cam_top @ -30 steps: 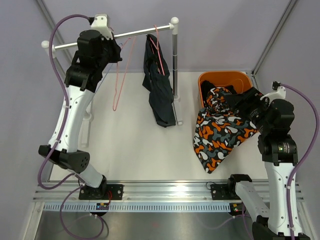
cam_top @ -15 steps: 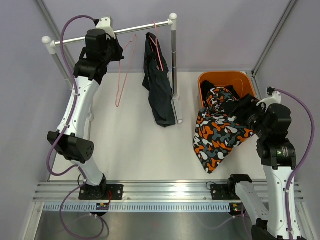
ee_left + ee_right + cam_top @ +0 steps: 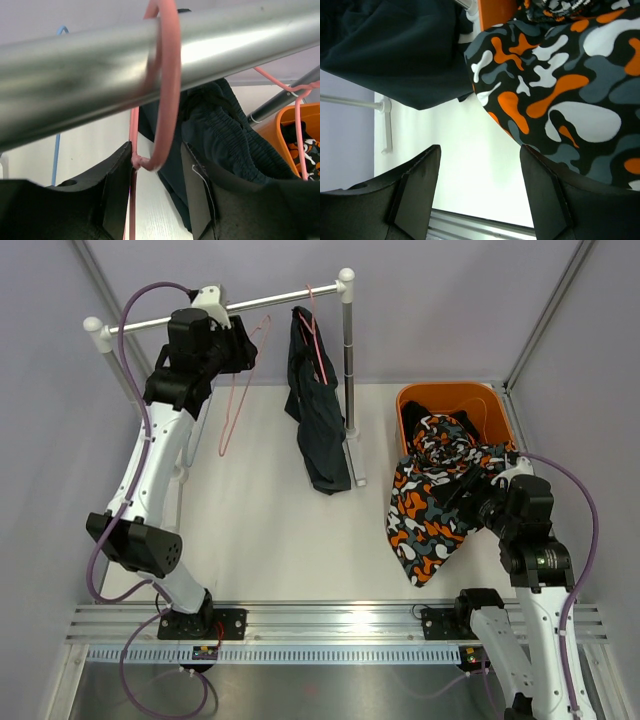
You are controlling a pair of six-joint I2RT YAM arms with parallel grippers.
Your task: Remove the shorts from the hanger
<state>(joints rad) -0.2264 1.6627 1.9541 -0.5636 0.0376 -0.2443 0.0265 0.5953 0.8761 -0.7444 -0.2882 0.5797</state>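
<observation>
A plain black pair of shorts hangs from a pink hanger on the metal rail; it also shows in the left wrist view and the right wrist view. An empty pink hanger hangs to its left. My left gripper is open with that hanger's hook between its jaws, the wire touching the left finger. The camouflage shorts drape from the orange basket onto the table. My right gripper is open and empty just beside them. I see no second black pair clearly.
The orange basket stands at the back right. The rack's upright post stands right of the black shorts, and its base bar lies along the left. The frame's rail runs along the table's near edge.
My right arm has drawn back from the basket toward the near edge, leaving the camouflage shorts lying. My left gripper has shifted slightly right along the rail, and the empty hanger has swung.
</observation>
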